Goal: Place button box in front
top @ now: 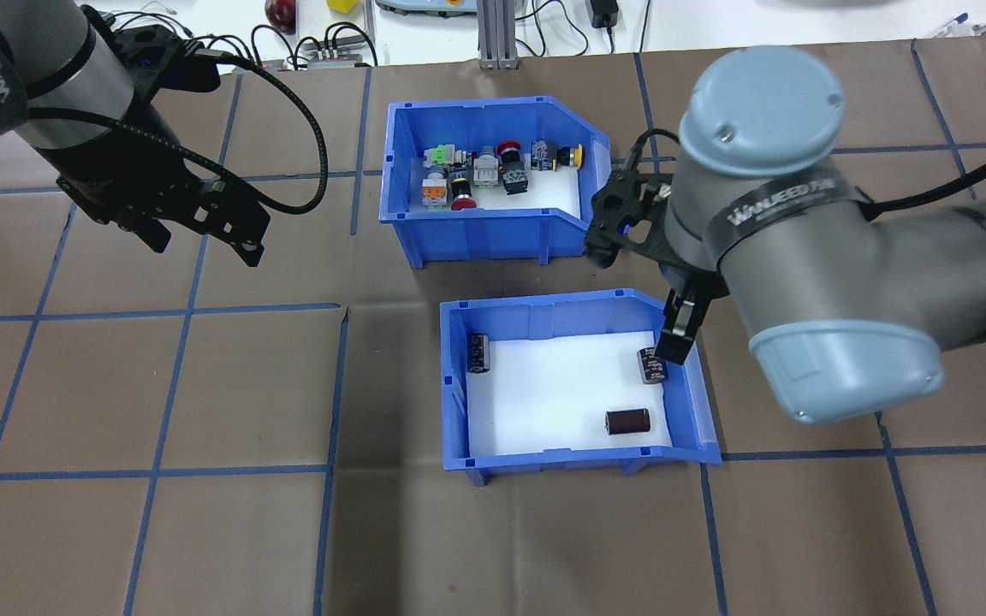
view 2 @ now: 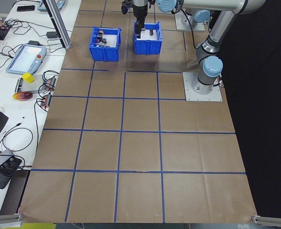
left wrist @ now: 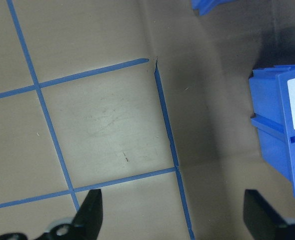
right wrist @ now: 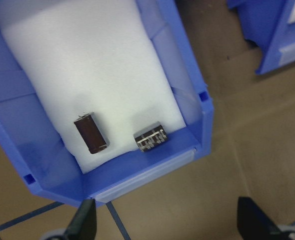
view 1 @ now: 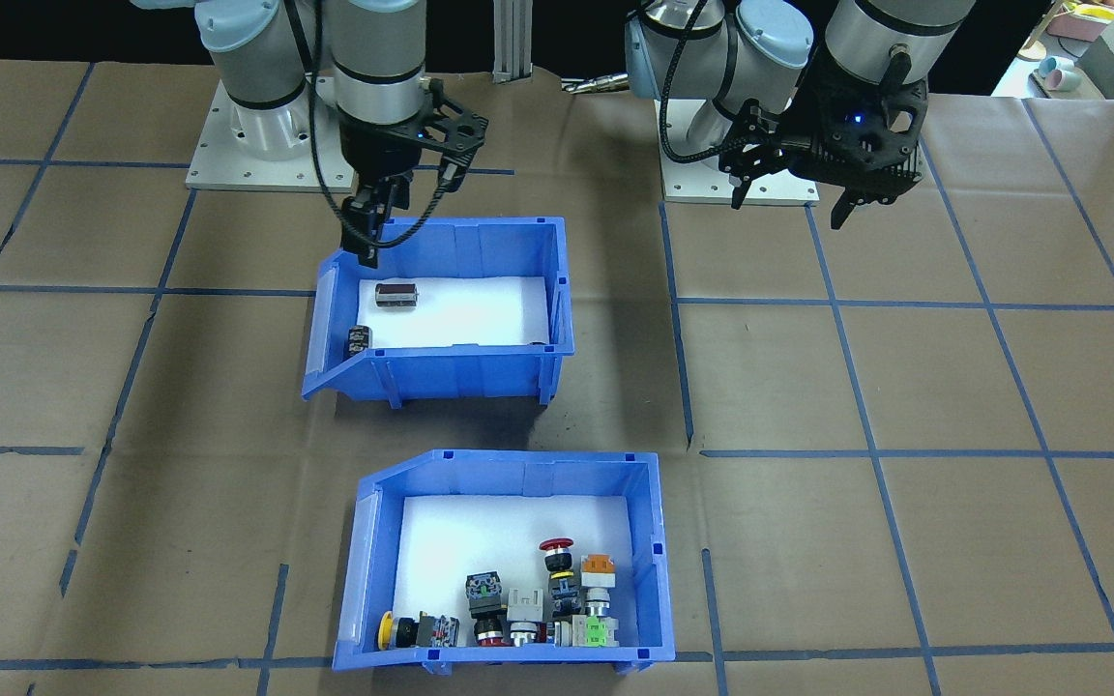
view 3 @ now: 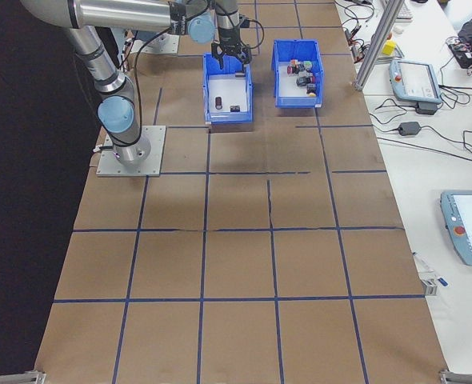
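Already the button box (view 1: 504, 561) is set at the counter's (view 1: 905, 541) front; the right hand (top: 673, 342), fingers apart, hovers over the capacitor bin (top: 574, 385); the left hand (top: 202, 244) is spread, empty.

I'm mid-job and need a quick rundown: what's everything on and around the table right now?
Table: one, brown with a grid of blue tape.
Button box: one, blue with a white floor, on the far side of the table from the robot.
Push buttons: about eight, red, yellow, orange, green and black, bunched along the box's far wall.
Second bin: one, blue with a white floor, nearer the robot.
Capacitors: three, dark, spread out in the second bin.
Control tablet: grey, on the white side bench among cables.
Left gripper: black, open, above bare table.
Right gripper: black, open, at the second bin's sloped end.
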